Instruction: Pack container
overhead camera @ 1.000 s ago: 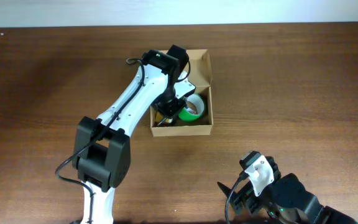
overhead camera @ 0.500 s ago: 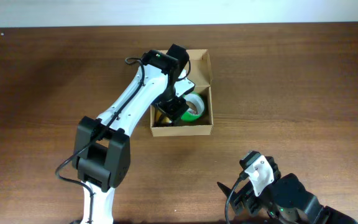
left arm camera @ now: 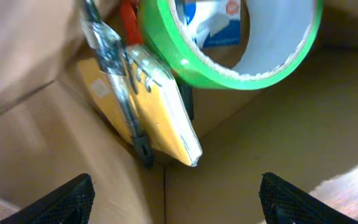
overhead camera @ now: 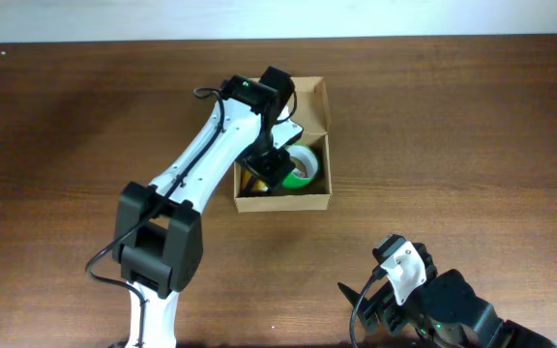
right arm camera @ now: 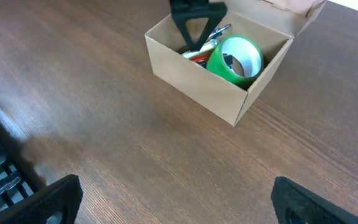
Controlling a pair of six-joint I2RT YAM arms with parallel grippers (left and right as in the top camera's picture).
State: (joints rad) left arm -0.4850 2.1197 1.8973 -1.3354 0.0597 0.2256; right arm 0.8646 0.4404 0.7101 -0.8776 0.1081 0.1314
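Your left gripper hangs wide open and empty in the container; just ahead, green tape leans on the yellow pad, likely so both fit

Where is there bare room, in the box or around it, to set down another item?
The box is crowded: green tape roll, yellow pad and pen, with the open left hand over them. Bare table lies right of the box, and between its front wall and the right hand.
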